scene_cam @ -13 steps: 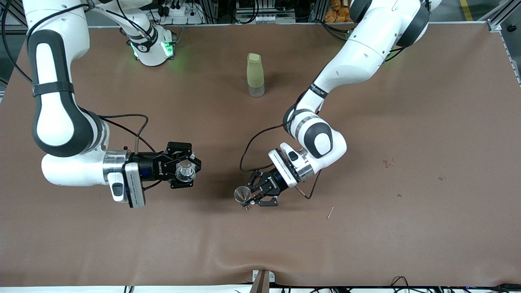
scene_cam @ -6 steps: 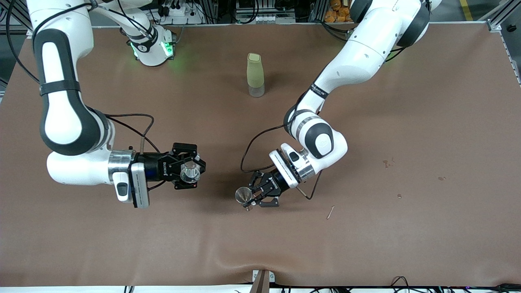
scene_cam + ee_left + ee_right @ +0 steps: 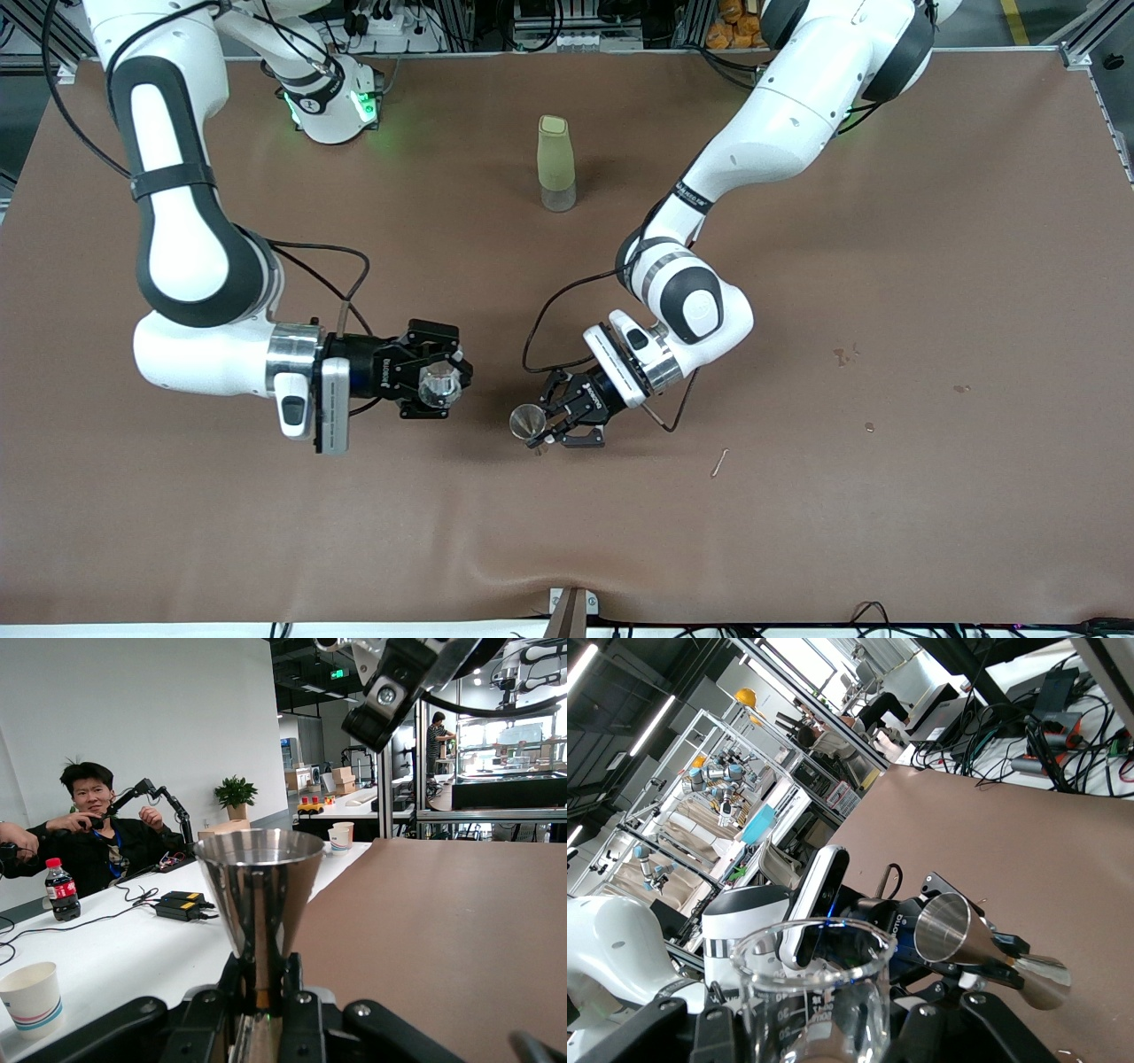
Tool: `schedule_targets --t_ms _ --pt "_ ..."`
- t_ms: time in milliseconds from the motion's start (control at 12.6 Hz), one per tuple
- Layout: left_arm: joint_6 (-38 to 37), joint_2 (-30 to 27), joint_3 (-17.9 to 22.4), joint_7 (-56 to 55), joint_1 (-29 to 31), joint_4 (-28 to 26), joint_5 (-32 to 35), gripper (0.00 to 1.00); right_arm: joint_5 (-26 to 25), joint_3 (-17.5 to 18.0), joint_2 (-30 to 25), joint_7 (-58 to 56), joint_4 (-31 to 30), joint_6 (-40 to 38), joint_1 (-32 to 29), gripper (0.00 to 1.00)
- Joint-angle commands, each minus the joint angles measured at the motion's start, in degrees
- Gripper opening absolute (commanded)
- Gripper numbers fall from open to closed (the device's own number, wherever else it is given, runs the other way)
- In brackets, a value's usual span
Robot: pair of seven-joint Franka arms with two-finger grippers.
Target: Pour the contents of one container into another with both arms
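The right end effector [image 3: 436, 384] is clamped on a clear glass beaker [image 3: 438, 386] above the tabletop [image 3: 886, 266]. Beside it, the left end effector [image 3: 560, 424] grips a metal jigger [image 3: 528, 423], both upright, well apart from the green bottle [image 3: 555, 164].

i see a polished metal jigger [image 3: 260, 895], mirror-bright and smooth, clamped in the matt black left gripper [image 3: 567, 413]. the right gripper [image 3: 431, 383], same dull black finish, is closed on a clear glass beaker [image 3: 813, 997] with printed white marks. the arms' shells are glossy white plastic with matt black bands. the table [image 3: 886, 266] wears a matt brown cover, maybe cloth. at 12 o'clock from the jigger stands a pale green bottle [image 3: 555, 164], matt, with a clear base.
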Motion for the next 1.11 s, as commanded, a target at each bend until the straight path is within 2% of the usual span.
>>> schedule_targets --t_ms 0,159,476,714,1032 --pt "0.5 -0.4 0.2 1.4 -0.5 0.0 -2.1 0.0 -0.2 -0.1 -0.9 7.3 0.0 0.4 2.4 0.0" --pt "0.4 -0.4 0.2 1.4 -0.4 -0.1 -2.0 0.0 -0.7 -0.1 -0.9 13.4 1.2 0.1 2.3 0.0" --pt "0.4 -0.5 0.2 1.5 -0.4 -0.1 -1.9 0.0 -0.8 -0.2 -0.6 14.1 2.1 1.7 4.2 0.0" --pt "0.4 -0.3 0.2 1.4 -1.3 -0.1 -2.1 0.0 -0.5 -0.1 -0.1 18.9 3.0 4.7 6.3 0.0" --pt "0.4 -0.3 0.2 1.4 -1.5 -0.1 -2.2 0.0 -0.7 -0.2 0.4 22.6 3.4 4.8 6.2 0.0"
